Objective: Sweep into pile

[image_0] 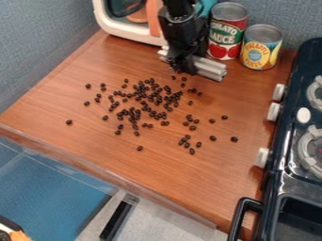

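Sweeping looks partly done; dark beans (151,98) cluster loosely on the desk (207,188), strays remain, and the end effector (181,64) is closed on 1 pale bar (211,69).

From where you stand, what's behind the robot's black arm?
Behind the black arm, you can see part of a white-framed box with an orange strip, and something teal peeking out. The arm covers the bit right behind it, so I can't tell what's there.
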{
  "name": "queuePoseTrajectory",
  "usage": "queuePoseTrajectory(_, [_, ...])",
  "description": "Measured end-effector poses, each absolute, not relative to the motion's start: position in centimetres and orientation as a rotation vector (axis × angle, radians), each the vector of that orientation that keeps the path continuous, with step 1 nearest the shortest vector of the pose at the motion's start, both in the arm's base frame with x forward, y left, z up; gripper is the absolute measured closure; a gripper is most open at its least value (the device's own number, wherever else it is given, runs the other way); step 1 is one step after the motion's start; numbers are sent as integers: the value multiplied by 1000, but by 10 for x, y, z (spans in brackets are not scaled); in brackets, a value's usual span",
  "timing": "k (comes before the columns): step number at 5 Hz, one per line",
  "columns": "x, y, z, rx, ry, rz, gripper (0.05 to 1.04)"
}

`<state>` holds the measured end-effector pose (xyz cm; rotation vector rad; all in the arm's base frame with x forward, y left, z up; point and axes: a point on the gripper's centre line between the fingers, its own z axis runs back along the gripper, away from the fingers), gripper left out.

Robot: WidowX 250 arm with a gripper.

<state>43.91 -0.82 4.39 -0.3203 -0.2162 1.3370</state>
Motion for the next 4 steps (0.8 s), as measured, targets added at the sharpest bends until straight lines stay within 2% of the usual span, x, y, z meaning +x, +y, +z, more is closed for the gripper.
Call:
queuePoseTrajectory(1, [456,-18,29,-306,-223,1343,699])
queuePoseTrajectory(2, [467,-31,27,-305,-231,1331,698])
queuePoseTrajectory(4, [464,-37,17,-276,-238,1337,698])
